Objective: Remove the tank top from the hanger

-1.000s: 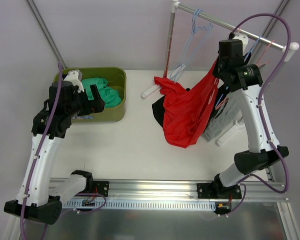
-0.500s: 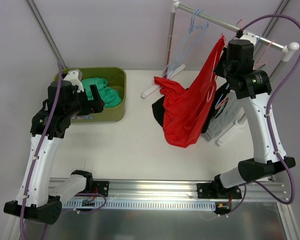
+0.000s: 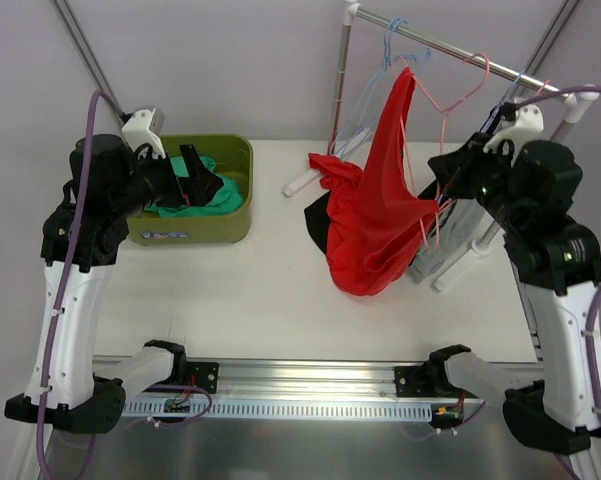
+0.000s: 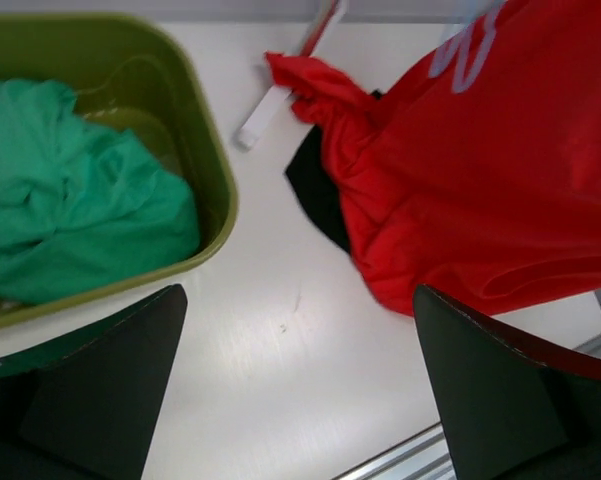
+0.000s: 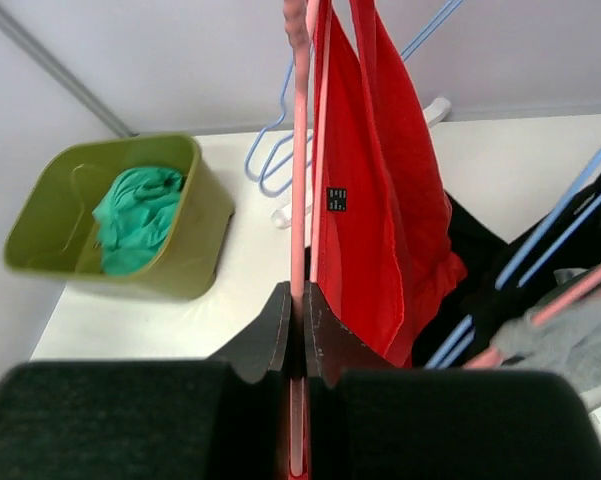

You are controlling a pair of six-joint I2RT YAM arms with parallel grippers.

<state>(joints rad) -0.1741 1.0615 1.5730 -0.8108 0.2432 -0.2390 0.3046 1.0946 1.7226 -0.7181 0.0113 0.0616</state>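
The red tank top (image 3: 380, 215) hangs from a thin pink hanger (image 3: 448, 102). One strap is stretched up high and the hem bunches on the white table. My right gripper (image 3: 443, 190) is beside the garment's right edge. In the right wrist view it (image 5: 298, 322) is shut on the hanger's pink bar (image 5: 299, 150), with the tank top (image 5: 375, 190) draped just right of the bar. My left gripper (image 3: 195, 180) hovers open over the green bin. In the left wrist view it (image 4: 300, 390) holds nothing, and the tank top (image 4: 480, 170) lies to the right.
The green bin (image 3: 235, 215) at the back left holds a green cloth (image 3: 215, 190). A metal clothes rail (image 3: 450, 45) with blue hangers (image 3: 380, 85) crosses the back right. A black garment (image 3: 317, 222) lies under the tank top. Grey clothing (image 3: 450, 250) hangs at the right.
My right arm has drawn back from the rail toward the near right, carrying the pink hanger and stretching the tank top's strap upward. My left arm has risen slightly over the bin.
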